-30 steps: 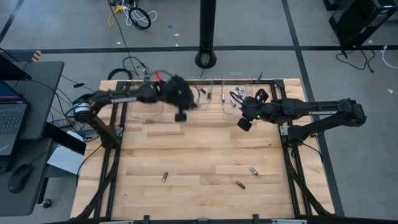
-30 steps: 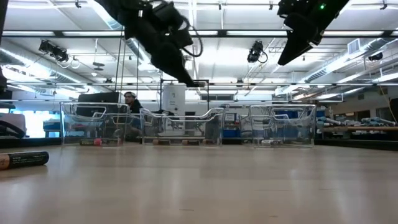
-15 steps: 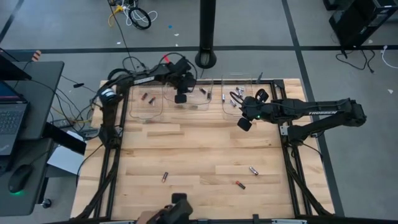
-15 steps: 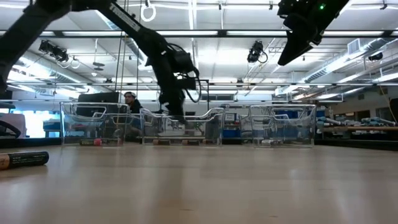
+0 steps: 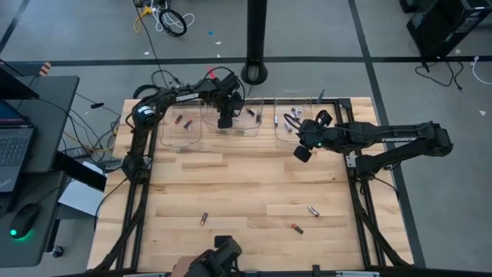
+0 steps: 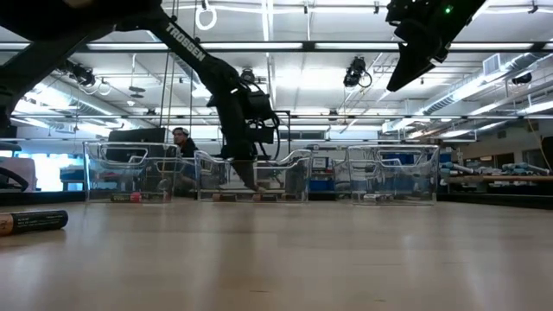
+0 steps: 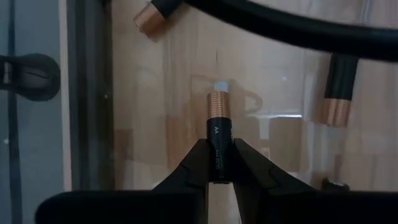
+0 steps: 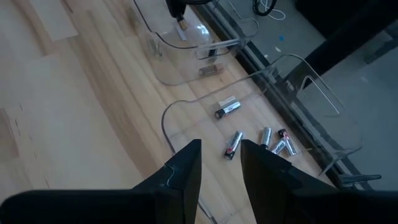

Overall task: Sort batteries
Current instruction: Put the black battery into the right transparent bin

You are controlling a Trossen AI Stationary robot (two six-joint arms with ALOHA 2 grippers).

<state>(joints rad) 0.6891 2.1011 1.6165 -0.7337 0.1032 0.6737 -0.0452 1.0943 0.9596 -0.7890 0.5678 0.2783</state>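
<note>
The left gripper (image 7: 217, 163) is down inside the middle clear bin (image 5: 244, 132) at the far edge of the worktop (image 5: 246, 192), its jaws narrow and pinching a black, copper-topped battery (image 7: 217, 127) by its lower body, the copper end pointing out ahead of the fingers. Two more copper-ended batteries (image 7: 336, 93) lie on the bin floor close by.

The right gripper (image 5: 302, 152) hangs above the worktop just in front of the right-hand bin (image 5: 278, 131), jaws partly open with nothing between them. Its wrist view looks down on a cluster of silver and black cells (image 8: 231, 144) already lying in that bin.

Three batteries (image 5: 204, 218) are still loose on the near part of the worktop — one towards the left, two (image 5: 314, 210) on the right, one of them red-ended (image 5: 297, 228).

A cell like this is rigid, smooth and rounded, probably dense for its size, so it will roll on the wood and can slip or pivot if pinched near an end. The sound hold is across the barrel at mid-length, jaws square to its long axis. Whether the held cell touches the bin floor yet is hard to judge from here.
</note>
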